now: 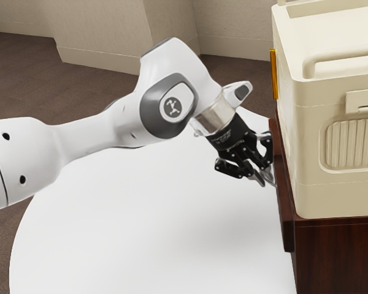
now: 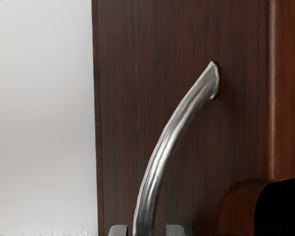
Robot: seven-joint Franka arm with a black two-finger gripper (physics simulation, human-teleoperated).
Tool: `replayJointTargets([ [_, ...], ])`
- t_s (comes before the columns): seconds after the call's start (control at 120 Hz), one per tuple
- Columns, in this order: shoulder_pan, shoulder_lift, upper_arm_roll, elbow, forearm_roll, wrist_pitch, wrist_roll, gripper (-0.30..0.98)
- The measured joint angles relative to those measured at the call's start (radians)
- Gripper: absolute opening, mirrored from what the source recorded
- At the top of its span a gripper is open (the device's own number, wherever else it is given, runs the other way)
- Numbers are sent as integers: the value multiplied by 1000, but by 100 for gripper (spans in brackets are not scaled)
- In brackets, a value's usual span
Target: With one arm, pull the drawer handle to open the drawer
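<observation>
Reaching in from the exterior view's left, the white arm [image 1: 165,107] bends at its big grey-ringed joint and slopes down toward the furniture. Brown floor [image 1: 15,67] shows behind it, with a pale wall [image 1: 98,30] beyond, and under the arm spreads a smooth white surface [image 1: 141,226] with a rounded edge.

Farther right comes the black gripper [image 1: 265,180], tilted downward, its tips right up near the dark wood. From here I can see its fingers standing apart. The wrist view bears that out: the fingertips [image 2: 119,230] are on either side of the handle [image 2: 157,162], with a narrow gap on each side, so nothing is clamped. The handle is a curved silvery bar, and the end that I can make out meets the wooden drawer front [image 1: 284,208]; the bar bows away from the wood and runs down between the fingertips.

Right of the gripper, that reddish-brown front stands upright as a slab, and next to it is the dark wooden cabinet [image 1: 337,257]. On top sits a bulky cream box [image 1: 310,147] with rounded corners, a yellow strip [image 1: 273,73] along its near-gripper side and, farthest right, a ribbed panel [image 1: 356,144] set into its face.
</observation>
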Motion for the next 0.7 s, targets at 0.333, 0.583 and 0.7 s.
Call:
replayJointTargets([
  [0.333, 14, -51, 11, -45, 9, -9, 20, -3],
  [0.583, 16, -76, 23, -73, 11, -11, 28, -3],
  [0.7, 15, -81, 36, -84, 12, -12, 31, -2],
])
